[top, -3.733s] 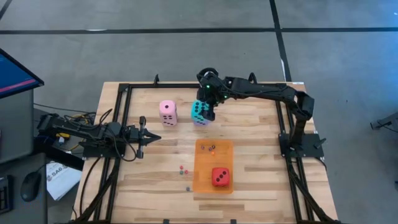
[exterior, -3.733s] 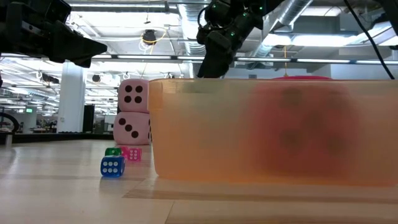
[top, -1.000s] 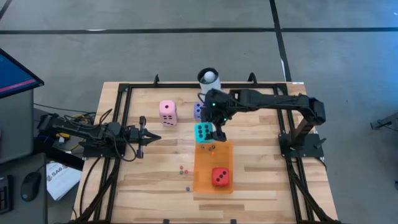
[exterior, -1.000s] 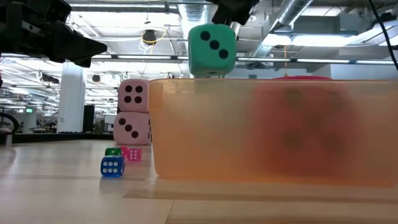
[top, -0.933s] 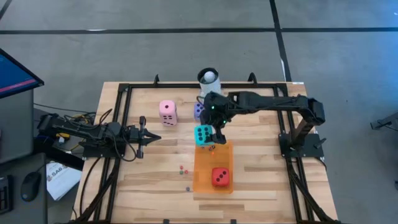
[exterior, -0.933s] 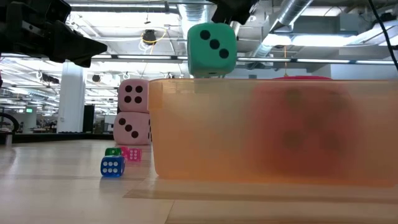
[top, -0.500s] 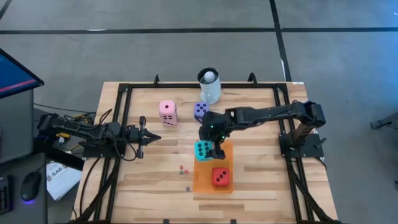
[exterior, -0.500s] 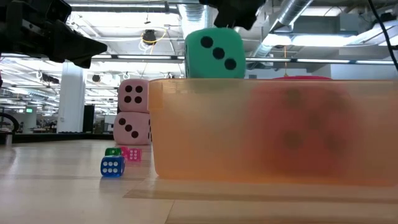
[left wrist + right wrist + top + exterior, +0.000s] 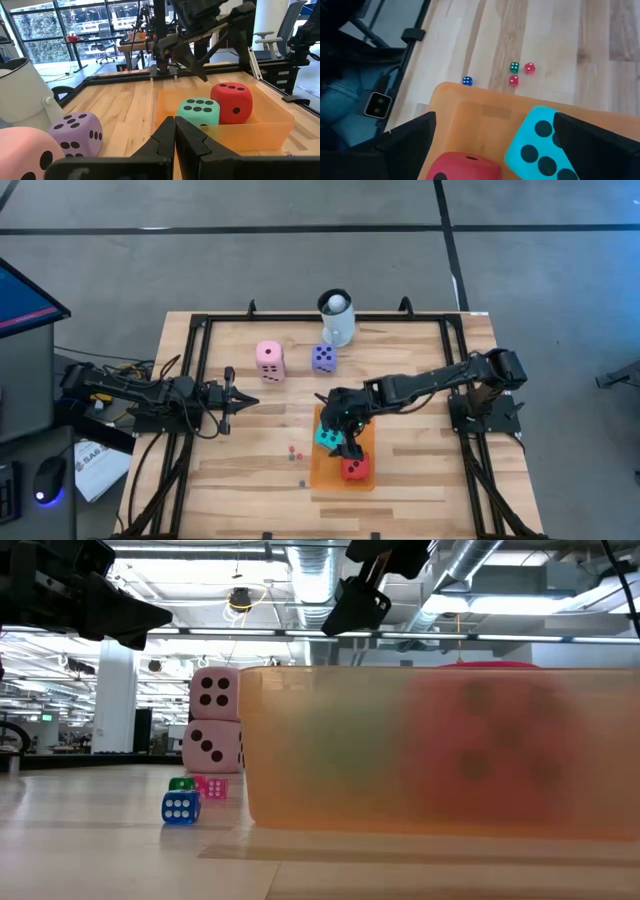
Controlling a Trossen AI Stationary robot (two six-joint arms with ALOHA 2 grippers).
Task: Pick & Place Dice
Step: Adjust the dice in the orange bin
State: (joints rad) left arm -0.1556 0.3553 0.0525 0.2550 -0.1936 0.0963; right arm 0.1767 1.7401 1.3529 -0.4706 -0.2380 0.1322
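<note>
Two big dice sit in the orange tray now: the teal die at its far left corner and the red die nearer, the two just beside each other. The right gripper hangs right over the teal die with its fingers spread wide and nothing in them. The risk I see is in the lift-away: a finger could brush the soft teal cube and tip it over the tray wall, or nudge the red die. Three more big dice wait on the bench, two stacked pink dice and the purple die, all far of the tray near the white mug. Tiny dice lie loose left of the tray and could scatter. The left gripper rests at the left, fingers shut, empty.
</note>
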